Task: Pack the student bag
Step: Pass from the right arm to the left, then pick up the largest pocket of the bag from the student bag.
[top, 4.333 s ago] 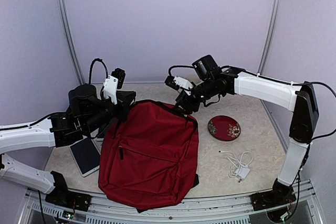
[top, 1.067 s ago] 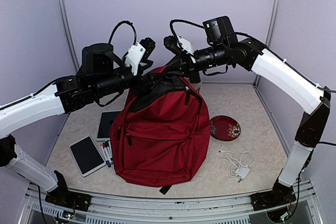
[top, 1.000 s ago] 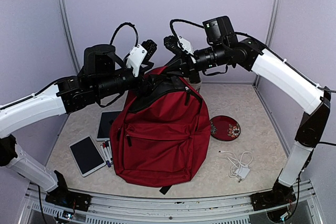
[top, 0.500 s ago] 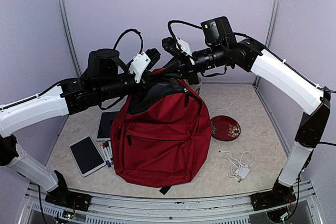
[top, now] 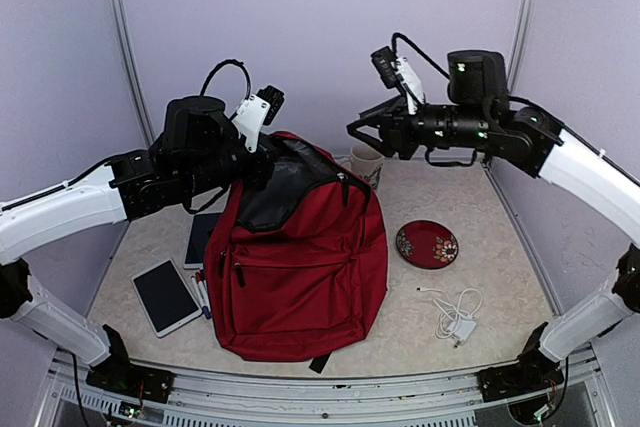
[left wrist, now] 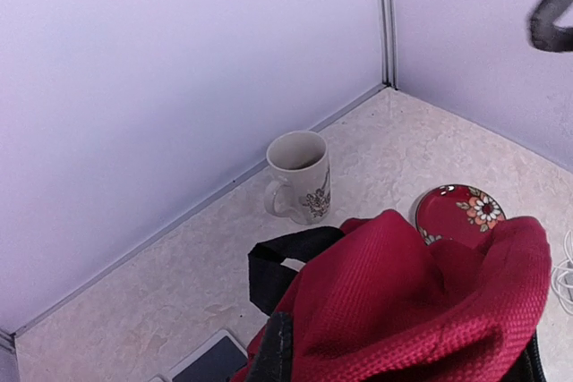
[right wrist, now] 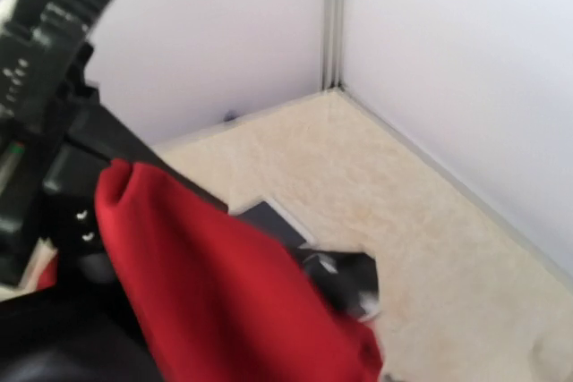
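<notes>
**Red cloth bag held upright by one clamp**

Dark red soft fabric backpack with black straps and zippers, the student bag (top: 300,267), stands at the middle of the pale speckled table (top: 500,237), front pocket facing 6 o'clock. The left gripper (top: 266,161) is closed on the bunched cloth at the bag's top edge, towards 11 o'clock, and seems to be all that keeps it upright. The right gripper (top: 366,134) hangs apart from the bag at 1 o'clock, jaws parted and holding nothing.

From the bag, a cream ceramic mug (top: 367,162) sits at 1 o'clock, a round red flowered plate (top: 427,244) at 3, a white coiled cable with charger (top: 455,315) at 4, and a white-framed tablet (top: 165,295) at 8.

The bag looks light and limp, so it will likely sag and fold wherever it is unsupported, and the weave should give the pads good bite. The black webbing loop (left wrist: 277,261) or a stitched rim near a zipper is the best place to hold. A second grip on the opposite rim would spread the mouth for packing.
</notes>
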Controlling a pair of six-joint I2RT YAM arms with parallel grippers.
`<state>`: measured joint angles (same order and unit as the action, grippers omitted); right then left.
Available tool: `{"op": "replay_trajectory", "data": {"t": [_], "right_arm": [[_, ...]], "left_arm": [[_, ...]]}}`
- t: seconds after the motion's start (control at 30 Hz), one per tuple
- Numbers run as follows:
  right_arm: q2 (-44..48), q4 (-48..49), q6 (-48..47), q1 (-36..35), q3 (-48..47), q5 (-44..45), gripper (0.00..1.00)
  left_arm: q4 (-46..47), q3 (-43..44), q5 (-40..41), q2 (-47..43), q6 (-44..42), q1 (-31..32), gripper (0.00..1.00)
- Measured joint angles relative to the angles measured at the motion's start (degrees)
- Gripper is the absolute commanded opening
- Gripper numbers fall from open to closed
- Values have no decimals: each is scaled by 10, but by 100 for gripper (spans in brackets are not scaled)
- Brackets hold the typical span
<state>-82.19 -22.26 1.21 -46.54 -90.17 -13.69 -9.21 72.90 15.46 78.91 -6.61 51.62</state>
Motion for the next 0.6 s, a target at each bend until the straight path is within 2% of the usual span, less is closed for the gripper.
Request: {"op": "replay_trajectory", "data": {"t": [0.1,0.23,0.37,0.47,0.6], "right_arm": [[108,41,91,1,115,10,30],[184,78,177,-7,219,6,31],[160,115,221,-35,265,-4,36],[118,130,229,-52,272,-10,46],[79,155,228,-58,271,-7,49]], "left_arm": [[1,-1,13,-15,15,3,0],[5,-3,15,-32,29,5,0],[8,-3,16,-33,38,8,0],[8,-3,17,-33,41,13,0],[8,-3,20,-33,40,20,0]]}}
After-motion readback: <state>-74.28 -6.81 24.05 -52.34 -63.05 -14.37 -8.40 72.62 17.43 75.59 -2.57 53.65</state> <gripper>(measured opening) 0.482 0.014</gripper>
